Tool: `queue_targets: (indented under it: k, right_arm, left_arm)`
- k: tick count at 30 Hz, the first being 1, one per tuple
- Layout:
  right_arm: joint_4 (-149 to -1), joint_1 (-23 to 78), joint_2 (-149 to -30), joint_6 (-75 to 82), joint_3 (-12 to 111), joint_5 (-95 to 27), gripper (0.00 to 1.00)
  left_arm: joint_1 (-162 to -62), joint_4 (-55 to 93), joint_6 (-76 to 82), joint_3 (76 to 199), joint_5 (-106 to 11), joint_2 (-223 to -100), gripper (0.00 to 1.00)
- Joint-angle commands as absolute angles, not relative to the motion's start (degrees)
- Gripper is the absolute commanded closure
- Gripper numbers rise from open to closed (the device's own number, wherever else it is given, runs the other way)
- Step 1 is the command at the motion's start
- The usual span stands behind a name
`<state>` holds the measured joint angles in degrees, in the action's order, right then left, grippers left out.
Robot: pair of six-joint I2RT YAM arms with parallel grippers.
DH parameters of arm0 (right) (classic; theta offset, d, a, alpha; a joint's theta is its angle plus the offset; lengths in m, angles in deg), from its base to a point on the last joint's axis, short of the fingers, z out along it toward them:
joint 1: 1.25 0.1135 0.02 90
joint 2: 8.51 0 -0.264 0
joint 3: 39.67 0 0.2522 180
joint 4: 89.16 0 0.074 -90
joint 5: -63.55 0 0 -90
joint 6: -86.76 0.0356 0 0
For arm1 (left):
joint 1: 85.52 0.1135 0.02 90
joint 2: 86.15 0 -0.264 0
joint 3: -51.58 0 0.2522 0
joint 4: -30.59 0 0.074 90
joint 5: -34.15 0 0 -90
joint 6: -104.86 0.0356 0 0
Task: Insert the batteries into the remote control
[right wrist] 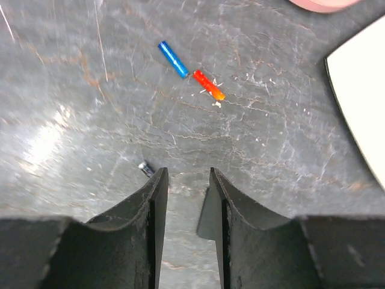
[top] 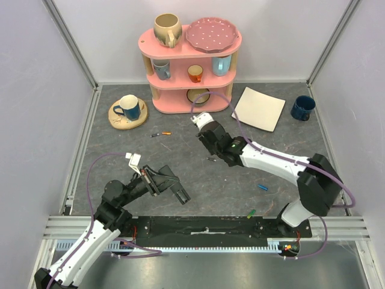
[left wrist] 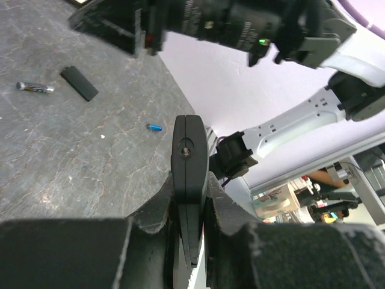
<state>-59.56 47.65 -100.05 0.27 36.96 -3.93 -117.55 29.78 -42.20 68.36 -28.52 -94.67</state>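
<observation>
My left gripper is shut on the black remote control, held above the table. In the left wrist view the remote stands edge-on between the jaws. My right gripper is open and empty, low over the table. A blue battery and a red-orange battery lie ahead of it. A dark battery lies by its left fingertip. Another blue battery and a green one lie near the front right.
A small flat black cover lies on the table beside a silver-ended battery. A pink shelf with mugs stands at the back. A cream plate, a blue mug and a mug on a coaster stand nearby.
</observation>
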Motion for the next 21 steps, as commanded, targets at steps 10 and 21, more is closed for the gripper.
queue_targets:
  k: [10,21]
  right_arm:
    - [-57.0,50.7,-98.7,38.4,36.6,0.3,0.02]
    - [-71.2,49.8,-93.7,48.9,26.7,-4.7,0.11]
  left_arm:
    - [-117.8,27.9,-43.0,67.9,-34.6,-94.3,0.98]
    - [-117.8,28.0,-44.2,66.9,-35.8,-93.4,0.98]
